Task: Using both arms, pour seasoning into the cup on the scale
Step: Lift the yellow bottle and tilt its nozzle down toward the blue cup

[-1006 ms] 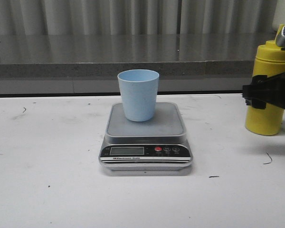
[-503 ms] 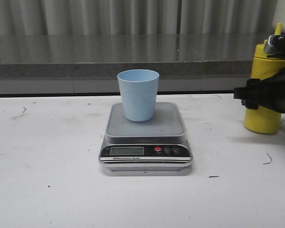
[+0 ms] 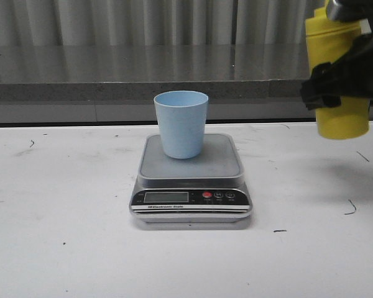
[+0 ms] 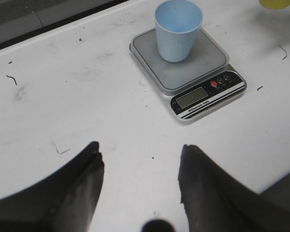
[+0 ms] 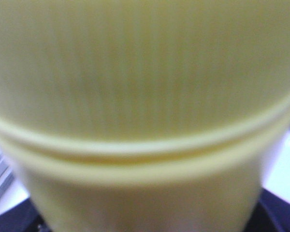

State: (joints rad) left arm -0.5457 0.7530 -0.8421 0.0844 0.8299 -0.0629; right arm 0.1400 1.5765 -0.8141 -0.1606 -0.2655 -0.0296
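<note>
The pale blue cup (image 3: 181, 124) stands upright on the silver-grey scale (image 3: 191, 183) at the table's middle; both also show in the left wrist view, the cup (image 4: 178, 30) on the scale (image 4: 193, 77). My right gripper (image 3: 336, 87) is shut on the yellow seasoning bottle (image 3: 337, 74) and holds it in the air at the far right, above the table, its nozzle cut off by the frame. The bottle (image 5: 145, 96) fills the right wrist view, blurred. My left gripper (image 4: 140, 166) is open and empty over bare table, short of the scale.
A grey ledge (image 3: 143, 87) and a curtain run along the back of the white table (image 3: 62, 236). The table has small dark scuffs. The bottle's base (image 4: 276, 4) shows at the edge of the left wrist view.
My right gripper has lifted the seasoning bottle off the table and carried it up and a little left. The cup, the scale and the left arm have not moved.
</note>
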